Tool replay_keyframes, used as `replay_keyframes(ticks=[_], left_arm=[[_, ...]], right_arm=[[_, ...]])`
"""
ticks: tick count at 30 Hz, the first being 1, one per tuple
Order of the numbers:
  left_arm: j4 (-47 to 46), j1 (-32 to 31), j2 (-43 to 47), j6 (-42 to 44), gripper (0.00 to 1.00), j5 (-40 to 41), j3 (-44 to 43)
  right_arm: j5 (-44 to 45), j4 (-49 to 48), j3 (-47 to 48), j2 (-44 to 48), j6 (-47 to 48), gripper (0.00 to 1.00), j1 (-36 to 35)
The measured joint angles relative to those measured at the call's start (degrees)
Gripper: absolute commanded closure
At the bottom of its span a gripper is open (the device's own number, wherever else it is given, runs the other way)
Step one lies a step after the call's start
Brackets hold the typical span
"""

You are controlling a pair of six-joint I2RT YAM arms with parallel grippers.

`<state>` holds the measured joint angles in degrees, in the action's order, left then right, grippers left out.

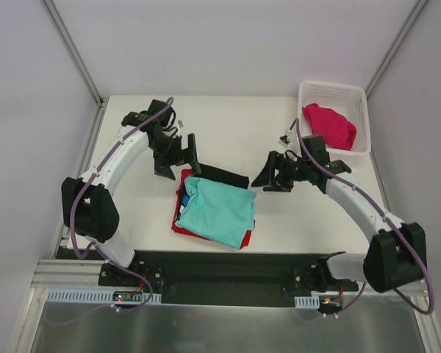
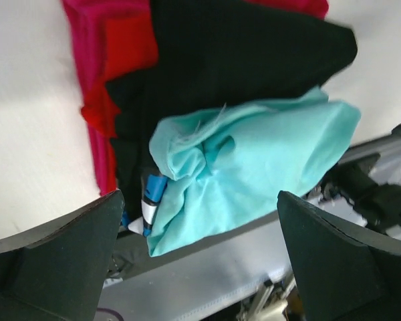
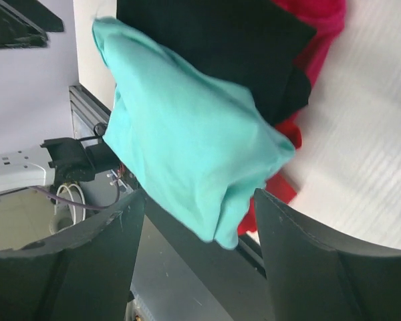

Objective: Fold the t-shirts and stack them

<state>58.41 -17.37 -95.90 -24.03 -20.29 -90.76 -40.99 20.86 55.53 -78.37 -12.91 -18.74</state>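
A folded mint-teal t-shirt (image 1: 217,212) lies on top of a stack in the middle of the table. Under it is the black t-shirt (image 1: 224,175), with the red one (image 1: 182,226) at the bottom. The magenta-pink t-shirt (image 1: 329,125) lies crumpled in the basket. My left gripper (image 1: 178,156) is open and empty, just behind the stack's left corner. My right gripper (image 1: 273,175) is open and empty, right of the stack. The left wrist view shows the teal shirt (image 2: 254,160), the black one (image 2: 240,60), its blue-white print (image 2: 152,194) and red cloth (image 2: 130,50). The right wrist view shows teal (image 3: 187,134) over black (image 3: 220,40) and red (image 3: 287,134).
The white lattice basket (image 1: 360,95) stands at the back right corner of the table. A small dark part of my right wrist shows just left of it. The stack sits close to the table's near edge, above the black base rail (image 1: 228,268).
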Motion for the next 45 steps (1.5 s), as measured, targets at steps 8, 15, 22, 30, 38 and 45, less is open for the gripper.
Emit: replay_keyframes(ticks=[8, 15, 22, 30, 38, 45], left_arm=[[-6.4, -0.7, 10.7, 1.2, 0.01, -12.9, 20.7], [-11.3, -0.7, 17.6, 1.4, 0.01, -16.5, 28.3], [-18.2, -0.7, 20.7, 1.0, 0.01, -17.5, 33.9], [-22.5, -0.7, 20.9, 1.0, 0.01, -18.8, 37.9], [-24.3, -0.7, 20.9, 0.9, 0.01, -19.8, 38.6], [-25.1, -0.7, 20.8, 0.9, 0.01, -19.8, 38.6]], right_arm=[[8.2, 8.5, -6.3, 19.2, 0.0, 0.30, -2.3], [11.5, 11.1, -11.7, 25.9, -2.1, 0.30, -3.9], [15.3, 8.5, -17.1, 24.9, -6.9, 0.31, -11.3], [18.4, 4.6, -17.2, 20.5, -9.6, 0.33, -15.7], [19.5, 2.0, -15.9, 18.0, -9.6, 0.34, -16.1], [19.7, 0.2, -14.8, 13.9, -9.4, 0.34, -16.3]])
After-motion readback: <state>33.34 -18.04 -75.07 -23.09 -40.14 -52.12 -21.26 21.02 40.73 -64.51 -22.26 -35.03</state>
